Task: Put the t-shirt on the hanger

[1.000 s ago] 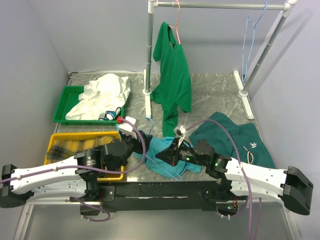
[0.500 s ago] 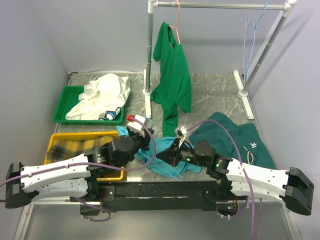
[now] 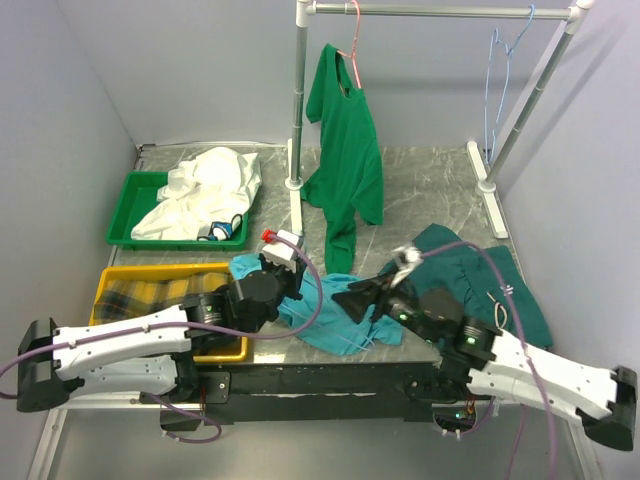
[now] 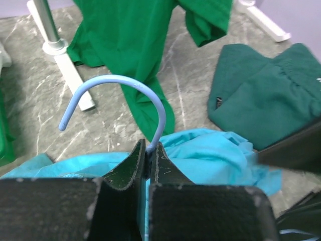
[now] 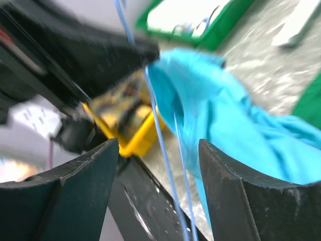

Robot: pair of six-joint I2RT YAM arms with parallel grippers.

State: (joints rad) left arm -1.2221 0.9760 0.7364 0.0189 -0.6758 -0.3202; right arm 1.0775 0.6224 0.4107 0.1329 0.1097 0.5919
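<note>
Left gripper (image 4: 148, 150) clenched on the light-blue wire hanger (image 4: 125, 83) just under its hook, likely steadying it against the turquoise t-shirt (image 4: 210, 160) bunched on the table (image 3: 420, 190) between both arms, while right gripper (image 5: 158, 145) gapes empty beside the cloth, ready to tug.

The left arm (image 3: 120, 345) lay low along the near edge, reaching rightward and forward toward the middle, with its wrist angled up. The left gripper (image 4: 149, 146) had its fingers (image 4: 131, 168) pressed together on the neck of the hanger (image 4: 125, 85), just below the hook. The right arm (image 3: 530, 372) stretched from the near right corner leftward, its wrist pointing toward the left one. The right gripper (image 5: 158, 145) had its fingers (image 5: 88, 201) spread wide apart, touching nothing; its wrist view was blurred.
</note>
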